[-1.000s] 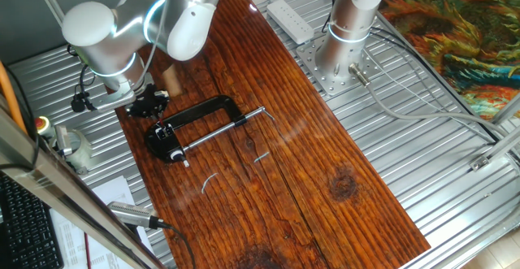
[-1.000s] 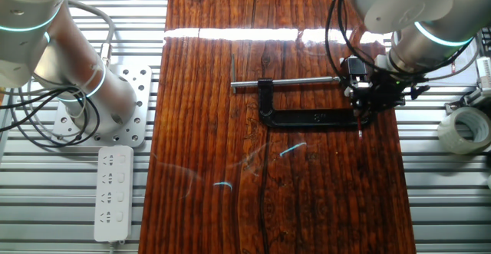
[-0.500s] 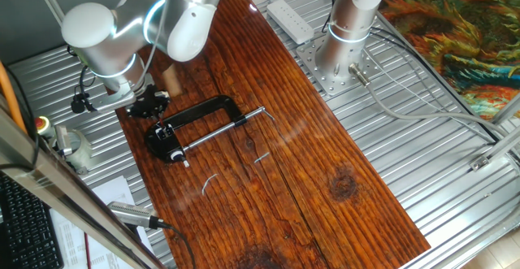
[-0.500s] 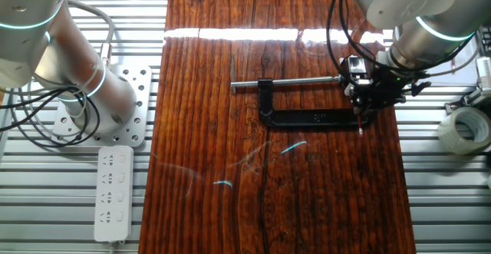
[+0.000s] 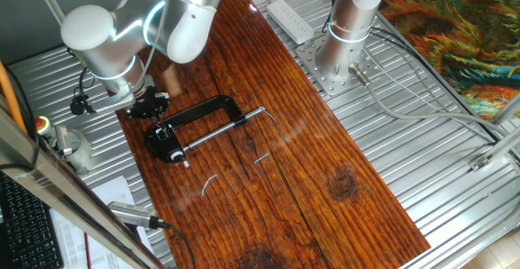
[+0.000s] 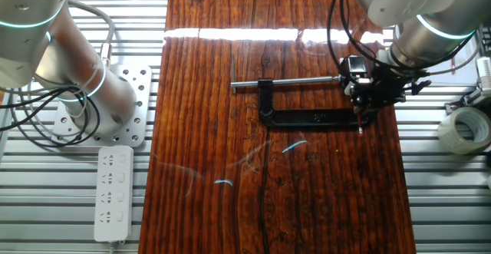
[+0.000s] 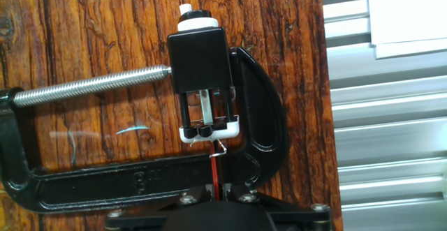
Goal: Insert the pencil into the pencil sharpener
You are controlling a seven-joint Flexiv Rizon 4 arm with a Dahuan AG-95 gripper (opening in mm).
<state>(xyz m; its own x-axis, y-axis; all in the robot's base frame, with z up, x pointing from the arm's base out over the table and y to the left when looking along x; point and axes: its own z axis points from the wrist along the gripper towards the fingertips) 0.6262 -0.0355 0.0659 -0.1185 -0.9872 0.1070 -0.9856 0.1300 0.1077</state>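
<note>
1. On the wooden counter (image 6: 215,93) we find a black clamp (image 6: 307,116) lying flat, its silver rod (image 6: 288,82) running across the boards.
2. We note a black sharpener (image 7: 201,70) held at the rod's end, inside the clamp.
3. We see the hand (image 6: 370,104) closed on the red pencil (image 7: 215,169), beside the sharpener.
4. From the hand view, the pencil's tip sits just beside the sharpener's white edge; we cannot tell whether it has entered.
</note>
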